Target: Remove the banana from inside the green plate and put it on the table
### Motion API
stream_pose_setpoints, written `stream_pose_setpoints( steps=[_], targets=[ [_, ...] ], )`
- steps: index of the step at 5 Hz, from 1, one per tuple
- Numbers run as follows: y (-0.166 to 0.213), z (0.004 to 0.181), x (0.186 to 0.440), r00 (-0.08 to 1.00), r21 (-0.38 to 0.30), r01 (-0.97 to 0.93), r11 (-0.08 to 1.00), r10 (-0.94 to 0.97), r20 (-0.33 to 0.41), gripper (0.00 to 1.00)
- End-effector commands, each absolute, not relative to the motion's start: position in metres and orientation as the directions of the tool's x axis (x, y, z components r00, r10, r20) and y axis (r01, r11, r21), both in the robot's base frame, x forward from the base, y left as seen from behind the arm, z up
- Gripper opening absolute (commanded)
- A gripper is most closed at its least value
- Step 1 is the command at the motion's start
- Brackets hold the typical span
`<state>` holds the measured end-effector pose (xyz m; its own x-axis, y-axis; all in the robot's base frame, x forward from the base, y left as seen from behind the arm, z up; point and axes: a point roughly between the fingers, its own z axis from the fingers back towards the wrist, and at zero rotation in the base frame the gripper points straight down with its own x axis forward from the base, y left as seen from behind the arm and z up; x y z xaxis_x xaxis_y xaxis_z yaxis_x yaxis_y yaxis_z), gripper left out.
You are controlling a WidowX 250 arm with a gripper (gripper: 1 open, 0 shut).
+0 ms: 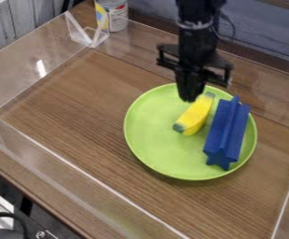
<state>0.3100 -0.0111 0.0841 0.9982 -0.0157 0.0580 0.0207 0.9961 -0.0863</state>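
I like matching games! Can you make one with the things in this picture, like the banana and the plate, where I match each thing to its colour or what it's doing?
Things:
1. banana
2. green plate
3. blue block
4. pincer

Descriptions:
A. ridged, lying along the plate's right side
B. shut, pointing straight down
C. yellow and curved
D. round, resting on the wooden table

Pairs: 1-C, 2-D, 3-A, 4-B
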Motion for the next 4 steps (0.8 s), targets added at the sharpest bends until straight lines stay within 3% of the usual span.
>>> stream_pose_setpoints(
  steps=[1, 2, 3, 4],
  targets=[
    [0.016, 0.113, 0.311, 0.991, -0.08, -0.002, 0.997, 0.013, 0.134, 0.0],
    [0.03, 0.111, 0.313, 0.991, -0.08, -0.005, 0.997, 0.016, 0.135, 0.0],
    [0.026, 0.105, 0.313, 0.993, -0.081, 0.006, 0.997, 0.003, 0.118, 1.0],
    [0.019, 0.1, 0.314, 0.994, -0.086, 0.027, 0.996, -0.018, 0.104, 1.0]
  ],
)
